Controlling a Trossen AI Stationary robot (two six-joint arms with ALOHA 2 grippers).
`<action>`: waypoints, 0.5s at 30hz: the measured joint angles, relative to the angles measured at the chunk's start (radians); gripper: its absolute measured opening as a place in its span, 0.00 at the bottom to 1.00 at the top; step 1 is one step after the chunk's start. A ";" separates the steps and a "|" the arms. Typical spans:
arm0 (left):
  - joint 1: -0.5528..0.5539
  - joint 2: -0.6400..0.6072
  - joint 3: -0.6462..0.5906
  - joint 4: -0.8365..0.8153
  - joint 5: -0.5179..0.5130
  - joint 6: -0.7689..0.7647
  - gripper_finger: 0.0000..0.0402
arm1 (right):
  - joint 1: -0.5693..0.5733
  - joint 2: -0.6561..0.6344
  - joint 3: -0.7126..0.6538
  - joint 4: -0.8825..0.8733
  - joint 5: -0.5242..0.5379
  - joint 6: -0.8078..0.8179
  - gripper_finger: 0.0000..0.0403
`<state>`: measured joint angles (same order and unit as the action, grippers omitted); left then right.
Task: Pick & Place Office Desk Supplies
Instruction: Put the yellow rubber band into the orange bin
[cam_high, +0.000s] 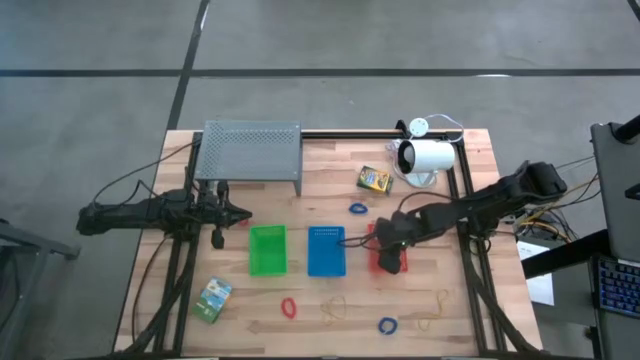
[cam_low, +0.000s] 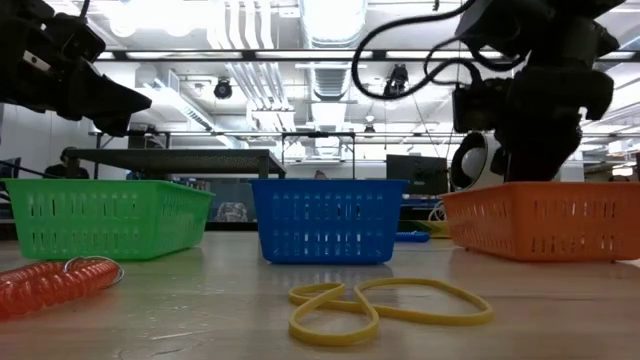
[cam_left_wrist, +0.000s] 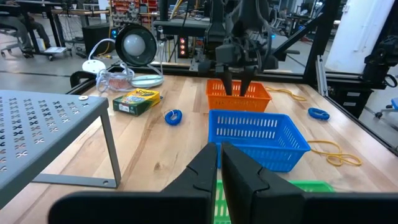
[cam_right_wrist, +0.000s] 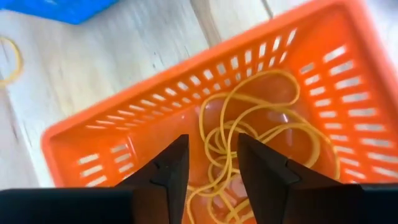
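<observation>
While your right claw (cam_right_wrist: 211, 163) hangs over the orange basket (cam_right_wrist: 112, 134), its fingers stand narrowly apart and empty, with thin yellow rubber bands (cam_right_wrist: 261, 130) heaped loose below. Your left claw (cam_left_wrist: 221, 168) waits beside the green basket (cam_high: 267, 249), fingers nearly together. More bands (cam_high: 333, 309), loops and a crayon box (cam_high: 212, 299) lie on the table (cam_high: 250, 320). Lifting carelessly could snag a band and drag it out.

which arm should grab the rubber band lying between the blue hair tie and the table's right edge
Right. The right gripper hangs over the orange basket, jaws open, on the same side as that rubber band. The left gripper sits beyond the green basket.
</observation>
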<state>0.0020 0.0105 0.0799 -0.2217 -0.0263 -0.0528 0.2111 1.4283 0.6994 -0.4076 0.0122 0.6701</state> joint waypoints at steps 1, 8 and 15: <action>0.000 0.000 0.000 0.000 0.000 0.000 0.07 | 0.000 -0.009 0.000 0.000 0.012 0.000 0.32; 0.000 0.000 0.000 0.000 0.000 0.000 0.07 | 0.000 -0.052 0.000 0.031 0.084 -0.042 0.31; 0.000 0.000 0.000 0.000 0.000 0.000 0.07 | -0.001 -0.128 0.000 0.016 0.123 -0.042 0.34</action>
<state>0.0021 0.0105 0.0799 -0.2217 -0.0265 -0.0528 0.2104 1.2999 0.6991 -0.3920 0.1347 0.6277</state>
